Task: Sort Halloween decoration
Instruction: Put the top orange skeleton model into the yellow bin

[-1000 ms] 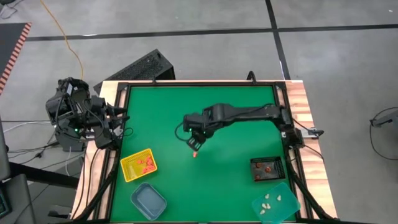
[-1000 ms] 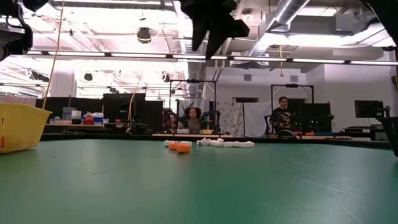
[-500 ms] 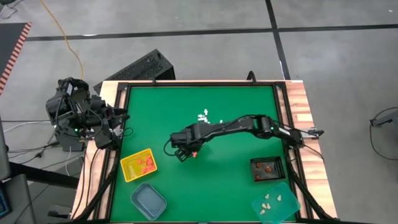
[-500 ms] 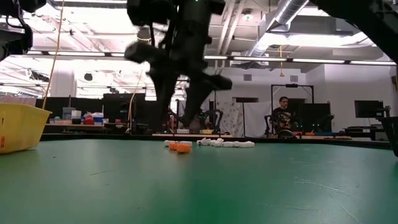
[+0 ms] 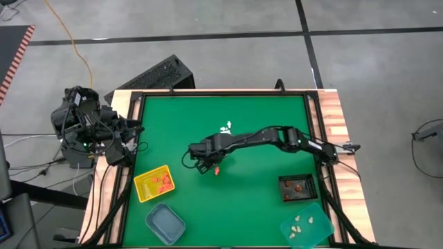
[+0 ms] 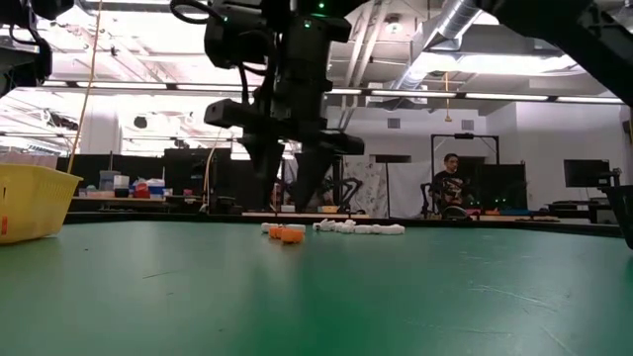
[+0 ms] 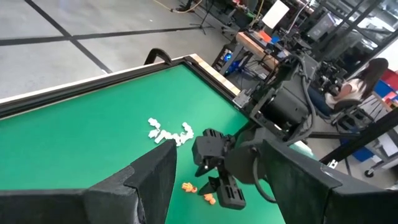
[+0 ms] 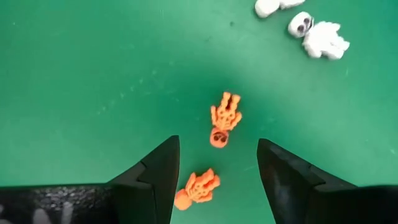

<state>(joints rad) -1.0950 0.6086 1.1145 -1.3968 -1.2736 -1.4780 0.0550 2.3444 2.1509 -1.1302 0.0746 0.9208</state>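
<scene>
Two small orange skeleton figures are lying on the green table near its middle, one just beside the other, and the right gripper is hanging directly over them with its fingers spread apart and nothing between them. In the right wrist view, one figure is sitting in the gap between the two finger tips, and the second orange figure is lying closer to the gripper, also between the tips. A little group of white figures is resting near the orange ones, a bit farther toward the back edge of the table.

The left gripper is waiting off the left edge of the table, its fingers open and empty.

The yellow tray is already holding some orange pieces, the black tray is holding a few more, and the teal tray with white pieces is standing at the front right corner. A blue-gray tray is sitting at the front left.

These figures are probably light, hard plastic, thin and flat, so they may slip or flip away when the tips are closing. I think the best place to hold is across the narrow body, with the tips pressing down close to the table.
</scene>
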